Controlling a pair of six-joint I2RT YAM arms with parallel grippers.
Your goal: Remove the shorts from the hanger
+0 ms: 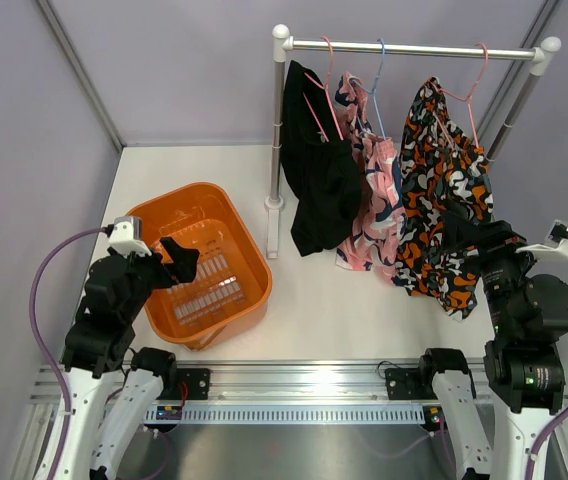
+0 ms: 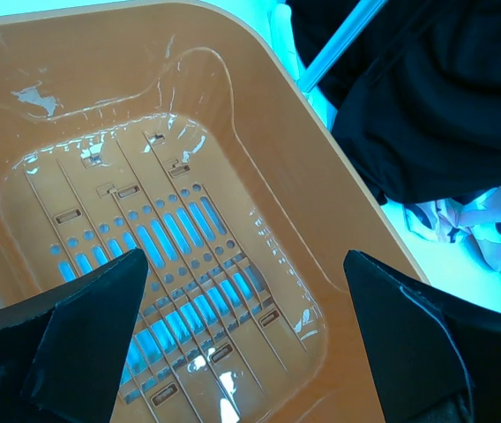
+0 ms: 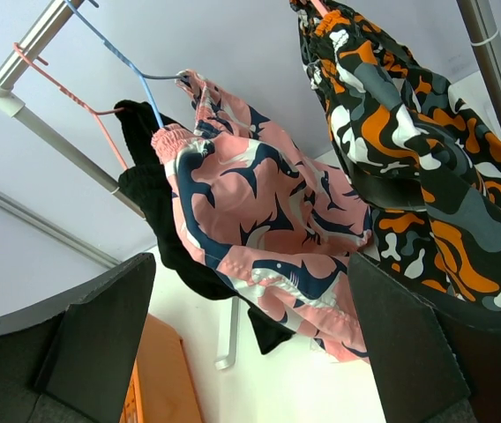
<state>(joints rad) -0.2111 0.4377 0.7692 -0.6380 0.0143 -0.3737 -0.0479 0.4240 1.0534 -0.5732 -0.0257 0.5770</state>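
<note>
Three shorts hang on hangers from a white rail (image 1: 414, 47): black shorts (image 1: 316, 185) on the left, pink shorts with navy-and-white sharks (image 1: 374, 205) in the middle, orange, black and white camouflage shorts (image 1: 442, 190) on the right. My right gripper (image 1: 469, 235) is open and empty, close in front of the lower part of the camouflage shorts. In the right wrist view my right gripper (image 3: 250, 264) looks up at the pink shorts (image 3: 268, 229), the camouflage shorts (image 3: 409, 159) and the black shorts (image 3: 149, 203). My left gripper (image 1: 179, 258) is open and empty over the orange basket.
An orange slotted basket (image 1: 249, 250) stands at the left; the left wrist view shows its wall (image 2: 321, 176) under my left gripper (image 2: 246, 264), with the black shorts (image 2: 444, 106) beyond. The rack's post (image 1: 278, 140) and foot stand beside the basket. Grey walls close in the table.
</note>
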